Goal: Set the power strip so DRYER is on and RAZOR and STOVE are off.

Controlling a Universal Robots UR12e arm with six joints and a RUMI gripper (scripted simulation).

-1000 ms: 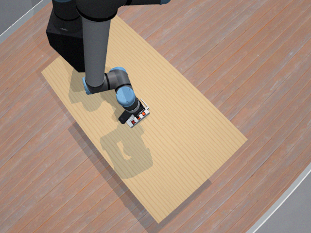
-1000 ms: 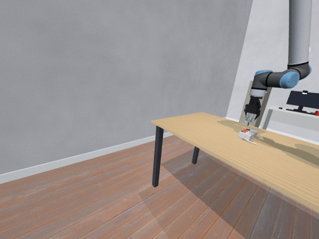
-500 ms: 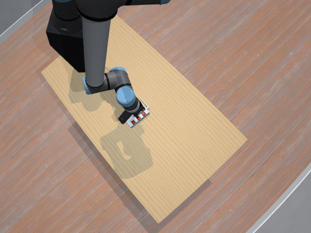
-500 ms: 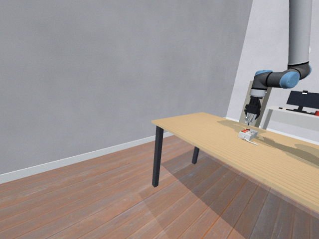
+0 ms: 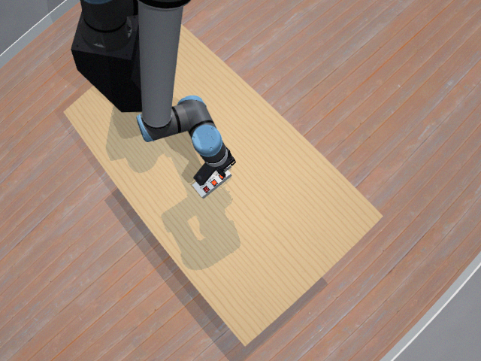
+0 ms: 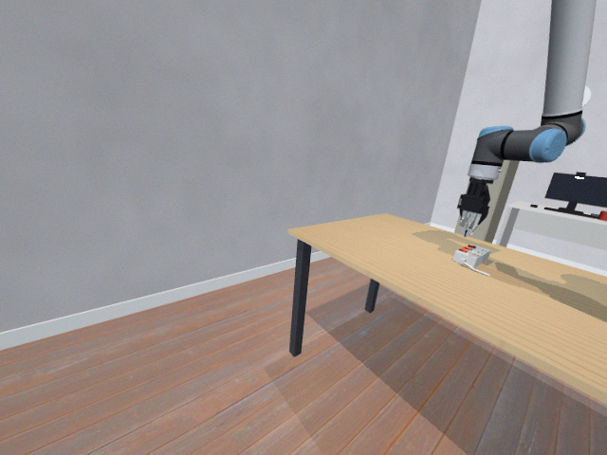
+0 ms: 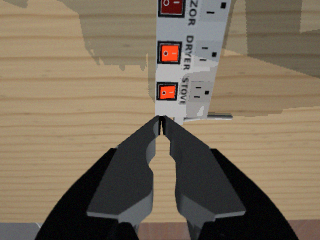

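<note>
power strip (image 7: 186,60), face up on table (image 5: 294,201); pincer (image 7: 161,125) pressed together, nothing held, raised above the stove-switch end.

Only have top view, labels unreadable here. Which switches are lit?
Observer: In the wrist view, the DRYER switch and STOVE switch glow bright orange. The RAZOR switch is dark red.
Operator: So STOVE needs flipping. Gripper holding anything?
Observer: No. The gripper is shut, tips together with nothing between them, aimed at the STOVE end of the power strip.
Operator: Tips touching the strip?
Observer: The exterior view shows a gap, with the tips hanging above the strip.
Operator: Strip right way up?
Observer: Yes. It lies flat on the table with the switches facing up.
</note>
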